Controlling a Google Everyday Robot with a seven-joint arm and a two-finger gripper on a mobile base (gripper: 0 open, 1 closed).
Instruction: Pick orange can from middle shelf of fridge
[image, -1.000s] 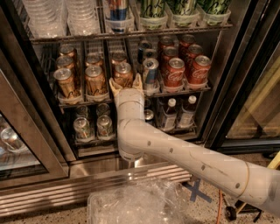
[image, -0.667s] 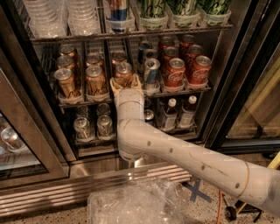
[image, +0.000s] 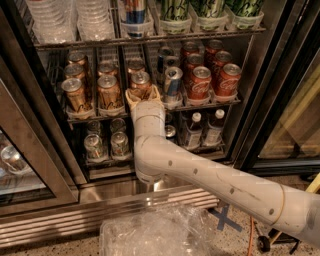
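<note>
The fridge (image: 280, 100) stands open with wire racks. The middle shelf (image: 100, 116) holds copper-orange cans in its left lanes, a blue-and-silver can (image: 172, 82) and red Coca-Cola cans (image: 200, 82) to the right. My gripper (image: 143, 96) reaches into the third lane from the left, closed on the front orange can (image: 140, 82), which stands upright with its lower part between the fingers. More orange cans stand in the two lanes to the left (image: 109, 90). My white arm (image: 210, 175) runs in from the lower right.
The top rack holds clear cups (image: 92, 20) and green cans (image: 175, 10). The lower rack holds small cans (image: 120, 144) and bottles (image: 192, 131). A closed glass door (image: 30, 165) stands at the left. A clear plastic bin (image: 160, 232) sits on the floor in front.
</note>
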